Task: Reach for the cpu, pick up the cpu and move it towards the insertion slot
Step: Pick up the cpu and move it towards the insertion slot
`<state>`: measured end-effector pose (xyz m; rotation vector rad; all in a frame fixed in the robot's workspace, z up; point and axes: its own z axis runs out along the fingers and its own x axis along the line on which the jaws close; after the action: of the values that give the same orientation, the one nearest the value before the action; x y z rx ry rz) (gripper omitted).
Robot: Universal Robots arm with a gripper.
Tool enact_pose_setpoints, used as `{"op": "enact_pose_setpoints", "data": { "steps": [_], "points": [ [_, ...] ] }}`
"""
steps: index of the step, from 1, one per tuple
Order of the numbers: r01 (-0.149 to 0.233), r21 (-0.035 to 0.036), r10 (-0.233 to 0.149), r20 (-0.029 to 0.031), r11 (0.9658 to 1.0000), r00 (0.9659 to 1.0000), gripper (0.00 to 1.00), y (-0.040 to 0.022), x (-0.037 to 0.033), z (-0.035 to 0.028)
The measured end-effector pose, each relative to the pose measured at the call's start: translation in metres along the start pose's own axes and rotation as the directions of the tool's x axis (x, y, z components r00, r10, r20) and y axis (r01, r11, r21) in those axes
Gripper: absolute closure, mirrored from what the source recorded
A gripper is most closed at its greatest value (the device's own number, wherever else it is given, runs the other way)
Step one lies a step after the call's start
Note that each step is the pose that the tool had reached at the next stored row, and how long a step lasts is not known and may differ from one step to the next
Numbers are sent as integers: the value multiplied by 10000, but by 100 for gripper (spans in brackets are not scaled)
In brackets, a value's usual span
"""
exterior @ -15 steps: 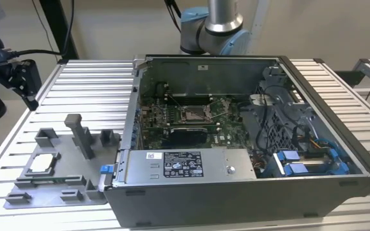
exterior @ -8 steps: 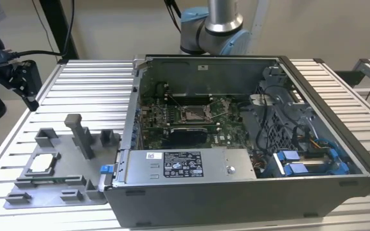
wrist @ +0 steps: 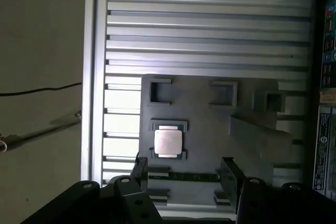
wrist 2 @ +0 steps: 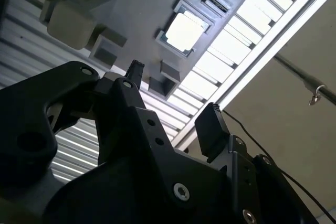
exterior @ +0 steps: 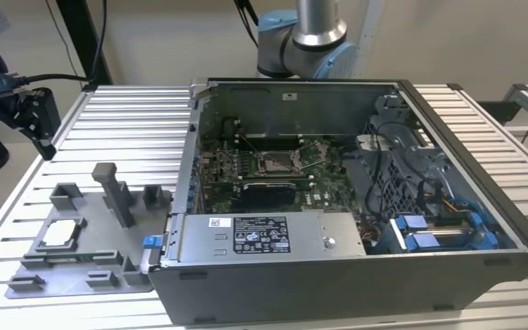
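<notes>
- In the exterior view, an open case [exterior: 356, 275] stands on a slatted table [exterior: 126, 124].
- Inside it lies a green board [exterior: 324, 196], and the slot [exterior: 278, 163], a square socket with a shiny metal frame, is set into that board near the case's back wall.
- A grey fixture [exterior: 80, 275] lies flat on the table, just beside the case on the exterior view's left.
- The cpu [exterior: 60, 234] rests pale face up in a square nest of the fixture, well apart from the slot and outside the case.
- Grey blocks and one tall post [exterior: 113, 192] stand up from the fixture between the cpu and the case.
- The arm [exterior: 302, 38] rises behind the case.
- In the second wrist view, the gripper [wrist 2: 173, 98] is seen from behind, its two dark fingers spread wide with nothing between them.
- The cpu [wrist 2: 184, 31] shows bright in its nest on the fixture [wrist 2: 131, 14], beyond the fingertips and not touched by them.
- The table's edge rail [wrist 2: 252, 61] runs just beside the fixture.
- In the first wrist view, the gripper [wrist: 184, 171] again stands wide open and empty.
- The cpu [wrist: 168, 142] sits square in its nest, near one finger [wrist: 139, 169] but clear of both.
- A dark narrow strip [wrist: 184, 174] lies in the fixture [wrist: 210, 114] just beside the cpu's nest, in line with the gap between the fingers.
- The case [wrist: 325, 103] borders the far side of the fixture from the table's edge [wrist: 94, 77].
</notes>
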<state>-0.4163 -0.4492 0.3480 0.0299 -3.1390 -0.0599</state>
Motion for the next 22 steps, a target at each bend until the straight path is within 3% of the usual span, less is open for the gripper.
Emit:
{"op": "enact_pose_setpoints", "data": {
  "steps": [9,22],
  "points": [
    [0,-1,0,0,10000,10000,0,-1,0,19],
    [0,0,0,1,10000,10000,0,-3,0,94]
  ]
}}
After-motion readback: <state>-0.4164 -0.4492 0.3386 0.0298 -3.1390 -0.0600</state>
